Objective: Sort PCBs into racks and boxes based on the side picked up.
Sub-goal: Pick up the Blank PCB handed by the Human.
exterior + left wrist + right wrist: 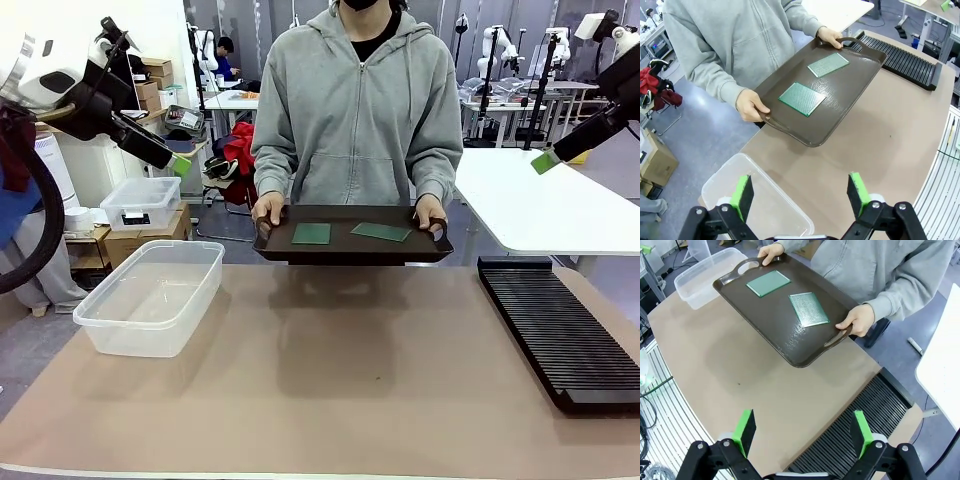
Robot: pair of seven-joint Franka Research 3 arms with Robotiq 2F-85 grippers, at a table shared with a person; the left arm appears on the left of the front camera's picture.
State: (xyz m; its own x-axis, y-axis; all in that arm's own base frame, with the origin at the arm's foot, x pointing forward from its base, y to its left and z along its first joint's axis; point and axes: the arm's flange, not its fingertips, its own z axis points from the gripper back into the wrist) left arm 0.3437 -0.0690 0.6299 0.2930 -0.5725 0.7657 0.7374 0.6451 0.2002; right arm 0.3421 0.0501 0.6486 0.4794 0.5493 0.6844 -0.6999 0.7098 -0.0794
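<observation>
Left gripper (800,192): jaws spread wide, nothing between the green pads; raised clear of the table (330,390).
Right gripper (802,427): jaws spread wide, nothing between the pads; raised clear of the table.
Tray (852,92): dark brown, with handles; held level above the far edge of the table, well ahead of both sets of jaws and between them.
Hands (268,210): the person has one hand on each tray handle.
Darker board (801,98): lies flat on the tray, on the half nearer the left jaws; apart from the other board.
Paler board (809,309): lies flat on the tray, on the half nearer the right jaws, slightly skewed to the tray's edges.
Tub (720,175): clear plastic; stands on the table just below and ahead of the left jaws, far from the right jaws.
Rack (855,420): black, slotted; lies flat on the table directly below and ahead of the right jaws, beyond the tray as seen from the left jaws.
</observation>
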